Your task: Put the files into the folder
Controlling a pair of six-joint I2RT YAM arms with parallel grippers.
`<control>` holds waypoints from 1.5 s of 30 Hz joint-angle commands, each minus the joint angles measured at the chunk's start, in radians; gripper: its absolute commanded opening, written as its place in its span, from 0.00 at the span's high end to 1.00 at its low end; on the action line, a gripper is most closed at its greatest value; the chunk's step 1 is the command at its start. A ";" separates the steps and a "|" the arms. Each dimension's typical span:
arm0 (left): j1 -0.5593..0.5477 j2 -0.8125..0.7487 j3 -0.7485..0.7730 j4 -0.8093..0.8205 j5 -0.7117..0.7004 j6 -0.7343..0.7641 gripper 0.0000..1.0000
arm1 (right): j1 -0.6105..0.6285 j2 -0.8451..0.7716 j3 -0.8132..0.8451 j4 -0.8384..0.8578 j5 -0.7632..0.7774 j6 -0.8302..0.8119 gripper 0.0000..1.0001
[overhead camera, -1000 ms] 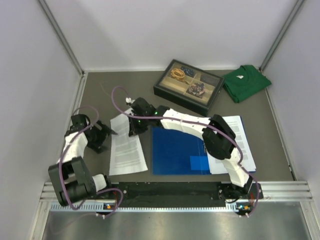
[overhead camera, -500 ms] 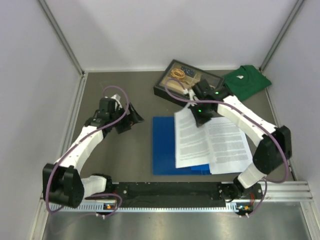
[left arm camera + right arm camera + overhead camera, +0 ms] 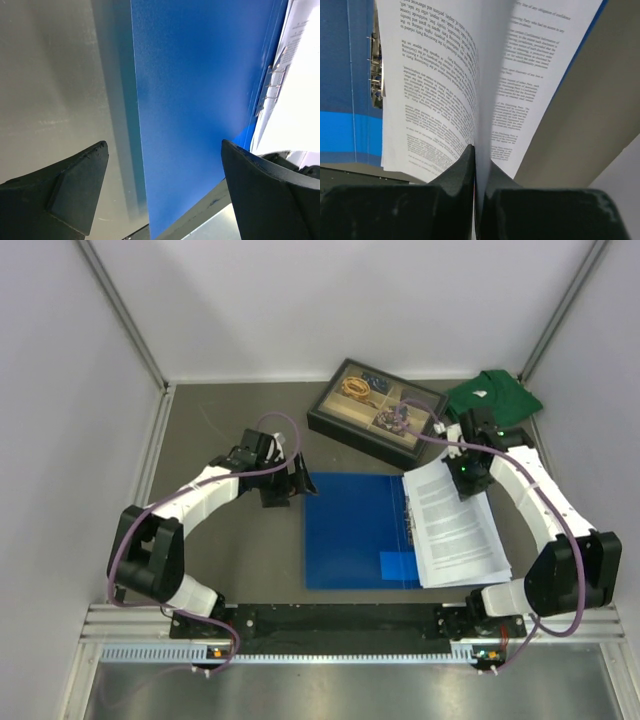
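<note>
The blue folder (image 3: 350, 525) lies open at the table's middle, with its metal clip (image 3: 272, 82) along the spine. The files (image 3: 455, 530), white printed sheets, lie stacked on its right half. My right gripper (image 3: 468, 478) is at the stack's far end, shut on the edge of the top sheet. In the right wrist view that sheet (image 3: 430, 75) curves up from between the jaws of the right gripper (image 3: 480, 155), and another printed sheet (image 3: 535, 75) lies under it. My left gripper (image 3: 290, 485) hangs open by the folder's far left corner. Nothing is between its fingers (image 3: 65, 195), which straddle the folder's left edge (image 3: 200, 100).
A black-framed compartment tray (image 3: 378, 410) sits behind the folder, with a folded green shirt (image 3: 492, 400) at the back right. White walls close in both sides and the back. A metal rail (image 3: 350, 625) runs along the near edge by the arm bases.
My right gripper has carried a sheet from the table left of the folder across to the stack on its right half. My left gripper has swung right to the folder's far left corner.
</note>
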 commanded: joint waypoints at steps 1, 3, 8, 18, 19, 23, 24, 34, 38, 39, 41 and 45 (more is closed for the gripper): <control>-0.002 0.015 0.038 -0.015 0.054 0.061 0.02 | -0.058 -0.016 -0.016 0.048 -0.028 -0.100 1.00; -0.004 0.013 0.025 -0.014 0.065 0.072 0.03 | -0.089 -0.010 -0.050 0.068 -0.059 -0.116 1.00; -0.002 0.009 -0.008 -0.005 0.091 0.079 0.04 | -0.112 0.007 -0.029 0.085 -0.085 -0.124 1.00; -0.002 -0.001 -0.062 0.017 0.114 0.072 0.06 | -0.146 0.099 -0.076 0.134 -0.149 -0.054 1.00; -0.004 -0.002 -0.071 0.024 0.116 0.072 0.07 | -0.170 0.107 -0.076 0.138 -0.162 -0.025 1.00; -0.004 -0.007 -0.100 0.049 0.137 0.053 0.12 | -0.231 0.131 -0.079 0.147 -0.212 0.028 1.00; -0.005 -0.007 -0.105 0.050 0.139 0.052 0.12 | -0.242 0.134 -0.079 0.149 -0.220 0.035 1.00; -0.007 -0.016 -0.160 0.104 0.166 0.009 0.19 | -0.304 0.165 -0.108 0.187 -0.286 0.071 1.00; -0.013 -0.013 -0.156 0.106 0.165 0.006 0.21 | -0.302 0.167 -0.135 0.204 -0.317 0.049 1.00; -0.013 -0.010 -0.154 0.106 0.163 0.004 0.21 | -0.301 0.167 -0.138 0.206 -0.317 0.045 1.00; -0.016 -0.007 -0.156 0.110 0.166 0.000 0.21 | -0.301 0.174 -0.144 0.209 -0.315 0.035 1.00; -0.025 0.001 -0.154 0.119 0.166 -0.007 0.22 | -0.272 0.174 -0.142 0.212 -0.297 -0.010 1.00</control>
